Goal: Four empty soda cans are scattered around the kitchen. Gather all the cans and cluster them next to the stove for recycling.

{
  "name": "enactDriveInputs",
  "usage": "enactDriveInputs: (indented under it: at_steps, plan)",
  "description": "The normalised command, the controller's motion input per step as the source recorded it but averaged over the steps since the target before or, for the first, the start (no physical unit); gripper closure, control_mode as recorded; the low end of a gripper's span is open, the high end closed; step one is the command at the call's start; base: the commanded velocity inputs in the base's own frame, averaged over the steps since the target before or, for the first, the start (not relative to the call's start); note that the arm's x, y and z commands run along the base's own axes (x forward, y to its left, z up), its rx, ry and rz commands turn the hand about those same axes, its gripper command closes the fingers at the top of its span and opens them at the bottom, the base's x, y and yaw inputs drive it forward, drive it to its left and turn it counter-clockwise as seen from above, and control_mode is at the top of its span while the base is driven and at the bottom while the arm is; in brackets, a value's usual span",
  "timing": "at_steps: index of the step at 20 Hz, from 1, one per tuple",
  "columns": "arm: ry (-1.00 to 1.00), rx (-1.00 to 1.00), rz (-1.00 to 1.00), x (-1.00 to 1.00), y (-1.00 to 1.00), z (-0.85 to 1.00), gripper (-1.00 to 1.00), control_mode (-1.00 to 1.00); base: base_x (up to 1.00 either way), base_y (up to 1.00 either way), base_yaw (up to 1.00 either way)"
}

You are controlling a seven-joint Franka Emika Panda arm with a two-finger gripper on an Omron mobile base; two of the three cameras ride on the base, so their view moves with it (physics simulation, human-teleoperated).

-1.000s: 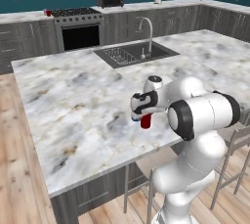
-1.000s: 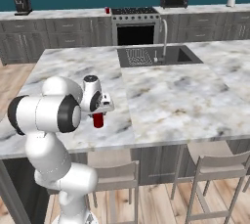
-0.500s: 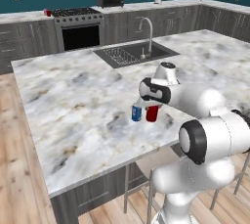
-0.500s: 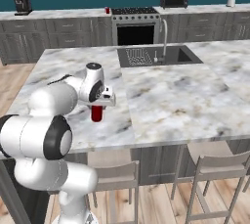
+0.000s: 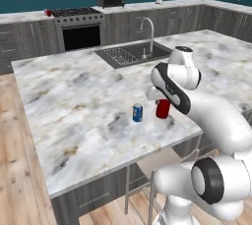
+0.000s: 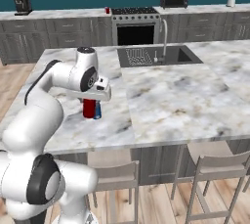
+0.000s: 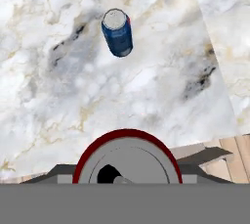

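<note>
Right now the jaws (image 5: 162,102) sit around the red can (image 5: 163,109), one to each side, part-way open to the can's width, holding it. From the hand camera the red can (image 7: 127,158) shows its silver top with the drinking hole, close under the hand. It is held upright in the air above the marble surface (image 5: 74,101) of the island, near the edge that faces the stools (image 6: 215,167). Just beside it, apart from it, stands a blue can (image 5: 138,113), also upright. Farther off, a sink (image 5: 125,54) with its faucet is set into the surface, and a stove (image 5: 78,22) stands against the back wall.
</note>
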Motion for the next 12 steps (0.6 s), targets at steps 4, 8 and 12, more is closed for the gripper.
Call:
enactDriveInputs:
  at_steps: [4, 8, 12]
  plan:
    - [0.00, -0.02, 0.00, -0.82, 0.00, 0.74, 1.00, -1.00, 0.00, 0.00, 0.00]
    - [-0.04, -0.02, 0.02, -0.79, -0.04, 0.52, 1.00, -1.00, 0.00, 0.00, 0.00]
    - [-0.23, -0.01, 0.06, -0.51, 0.00, 0.07, 1.00, -1.00, 0.00, 0.00, 0.00]
